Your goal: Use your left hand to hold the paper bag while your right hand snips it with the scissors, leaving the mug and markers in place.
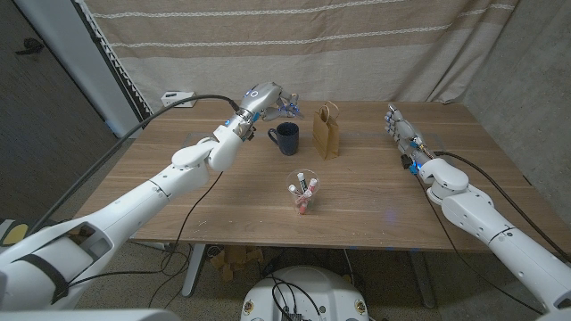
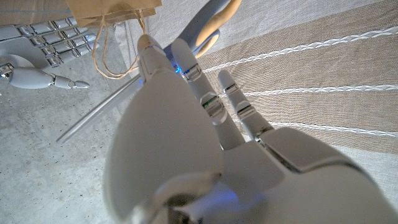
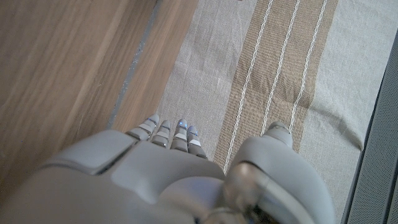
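Clear plastic holds the markers (image 1: pixel 302 192) nearest the robot, mid-table (image 1: pixel 375 205). Beyond them stands the dark mug (image 1: pixel 287 138), and just right of it, apart from it, the brown paper bag (image 1: pixel 326 131) stands upright with its twine handles up.

The right hand (image 1: pixel 403 134) is at the table's right side, level with the bag but well apart from it, fingers straight and side by side, holding nothing. Farthest off, past the mug at the far edge, the left hand (image 1: pixel 261 98) is raised with the blue-handled scissors (image 1: pixel 289 107) at its fingers. It seems to grip them, though its own back hides the grip in the left wrist view.

That is the wrong hand for the task, so I judge the scissors must go over to the right hand first.

The bag looks light, thin and empty. It will likely tip or slide at a touch and crumple under a hard squeeze. A light pinch high on one side edge or at the handles should steady it, leaving the top rim free for the blades and keeping clear of the mug.
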Available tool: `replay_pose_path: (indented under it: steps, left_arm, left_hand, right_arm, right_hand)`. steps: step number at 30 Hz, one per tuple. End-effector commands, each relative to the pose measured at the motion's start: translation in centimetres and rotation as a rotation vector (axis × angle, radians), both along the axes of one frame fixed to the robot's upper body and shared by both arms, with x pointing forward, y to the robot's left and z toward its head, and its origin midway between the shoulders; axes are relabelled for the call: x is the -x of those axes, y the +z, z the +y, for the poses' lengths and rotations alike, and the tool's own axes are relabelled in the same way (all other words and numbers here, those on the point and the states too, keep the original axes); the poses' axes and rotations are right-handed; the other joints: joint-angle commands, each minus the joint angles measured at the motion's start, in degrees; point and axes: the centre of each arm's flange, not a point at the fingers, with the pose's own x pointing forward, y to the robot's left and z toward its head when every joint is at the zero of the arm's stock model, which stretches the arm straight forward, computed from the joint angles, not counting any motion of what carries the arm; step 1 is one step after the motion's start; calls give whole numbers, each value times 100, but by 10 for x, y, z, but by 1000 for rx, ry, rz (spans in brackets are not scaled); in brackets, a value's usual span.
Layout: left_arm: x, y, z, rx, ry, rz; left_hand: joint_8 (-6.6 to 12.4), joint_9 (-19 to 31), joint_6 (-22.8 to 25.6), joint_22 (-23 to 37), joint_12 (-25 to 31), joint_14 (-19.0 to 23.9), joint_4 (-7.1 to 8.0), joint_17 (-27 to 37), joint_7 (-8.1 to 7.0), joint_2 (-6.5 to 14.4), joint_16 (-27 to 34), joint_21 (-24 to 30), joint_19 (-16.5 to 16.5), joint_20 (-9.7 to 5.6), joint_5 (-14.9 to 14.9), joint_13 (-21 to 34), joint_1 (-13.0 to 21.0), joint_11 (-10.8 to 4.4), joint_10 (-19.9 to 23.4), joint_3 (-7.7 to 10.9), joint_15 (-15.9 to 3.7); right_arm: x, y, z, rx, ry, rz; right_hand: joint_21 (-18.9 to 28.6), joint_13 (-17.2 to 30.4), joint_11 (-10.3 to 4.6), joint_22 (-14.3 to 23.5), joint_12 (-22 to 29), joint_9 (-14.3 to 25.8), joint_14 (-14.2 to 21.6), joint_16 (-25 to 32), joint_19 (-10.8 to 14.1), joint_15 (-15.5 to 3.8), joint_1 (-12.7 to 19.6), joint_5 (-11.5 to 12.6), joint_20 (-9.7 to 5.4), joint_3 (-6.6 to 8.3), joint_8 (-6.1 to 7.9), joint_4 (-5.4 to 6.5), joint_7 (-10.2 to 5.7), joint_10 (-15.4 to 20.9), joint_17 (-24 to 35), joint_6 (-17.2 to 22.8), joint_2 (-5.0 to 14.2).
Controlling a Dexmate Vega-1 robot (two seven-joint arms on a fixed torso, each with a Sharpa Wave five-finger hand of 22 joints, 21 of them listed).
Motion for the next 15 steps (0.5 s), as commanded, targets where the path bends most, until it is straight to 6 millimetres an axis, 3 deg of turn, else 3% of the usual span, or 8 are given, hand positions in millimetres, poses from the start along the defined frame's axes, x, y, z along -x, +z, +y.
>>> replay_pose_path:
  steps: [1, 15]
  left_arm:
    - [6, 1, -1, 32, -60, 25]
    - [25, 1, -6, 100, -191, 97]
  left_hand:
    - [3, 12, 164, 19, 9, -19, -2, -2, 121, 459, -8, 42, 22, -643, 34, 250, 315, -198, 542, -31, -7]
    - [-6, 34, 139, 17, -7, -39, 4, -34, 130, 462, -18, 87, 36, -641, 30, 229, 307, -202, 524, -43, -7]
  right_arm:
    - [1, 0, 0, -1, 3, -9]
    - [7, -2, -6, -5, 1, -23]
  right_hand:
    - [42, 13, 7, 20, 15, 10, -16, 31, 38, -39, 42, -31, 21, -47, 35, 3, -14, 22, 20, -6, 47]
    - [42, 13, 7, 20, 15, 9, -17, 30, 39, -44, 46, -34, 24, -49, 36, 1, -14, 21, 20, -3, 48]
